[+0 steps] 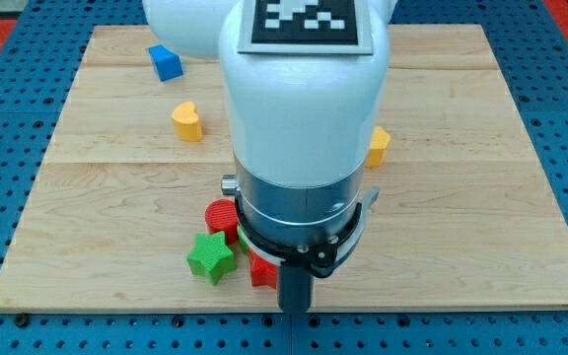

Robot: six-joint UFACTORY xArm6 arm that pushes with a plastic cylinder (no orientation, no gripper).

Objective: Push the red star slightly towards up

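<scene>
The red star (261, 270) lies near the view's bottom edge of the wooden board, mostly hidden behind the arm; only its left part shows. A green star (211, 256) sits just to its left, and a red round block (222, 216) is above the green star. My rod comes down from the arm right beside the red star, and my tip (294, 309) is at the board's bottom edge, just below and right of the red star. Whether it touches the star is hidden.
A blue cube (165, 62) lies at the top left. A yellow heart-shaped block (188, 121) sits left of the arm. Another yellow block (378, 145) peeks out on the arm's right. The white arm body (299, 99) hides the board's middle.
</scene>
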